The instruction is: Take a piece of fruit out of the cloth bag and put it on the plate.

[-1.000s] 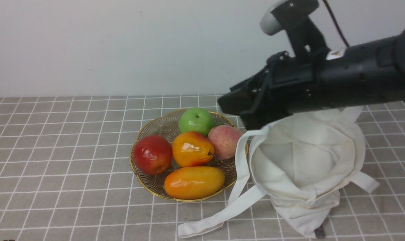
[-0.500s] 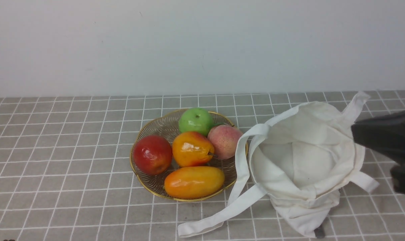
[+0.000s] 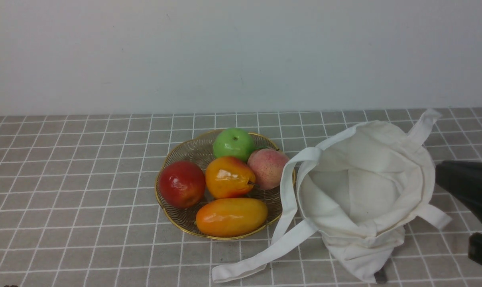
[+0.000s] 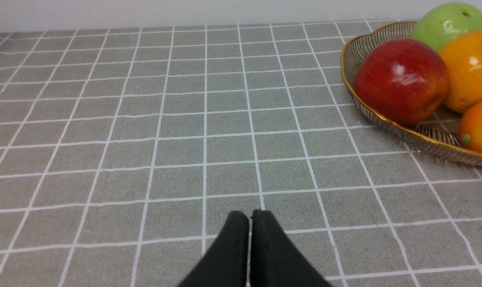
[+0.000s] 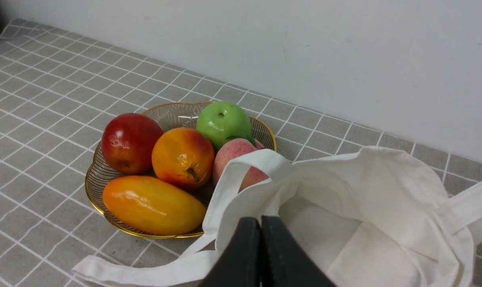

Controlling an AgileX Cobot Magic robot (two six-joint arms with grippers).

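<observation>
Fruit (image 3: 229, 177) lies central on the plate (image 3: 183, 150) in the front view, bag (image 3: 364, 187) just beside. Left wrist view alone shows left jaws pressed together over the desk (image 4: 145, 119). Right wrist view shows right jaws closed off to the right of the bag.

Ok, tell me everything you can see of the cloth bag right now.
The cloth bag is cream-white soft fabric, slumped on the grey checked tablecloth just right of the plate. Its mouth gapes wide open upward; inside only creased fabric shows, no fruit. One flat strap arches across the plate's right rim beside the peach and trails forward onto the cloth; another sticks up at the bag's far right corner.
</observation>
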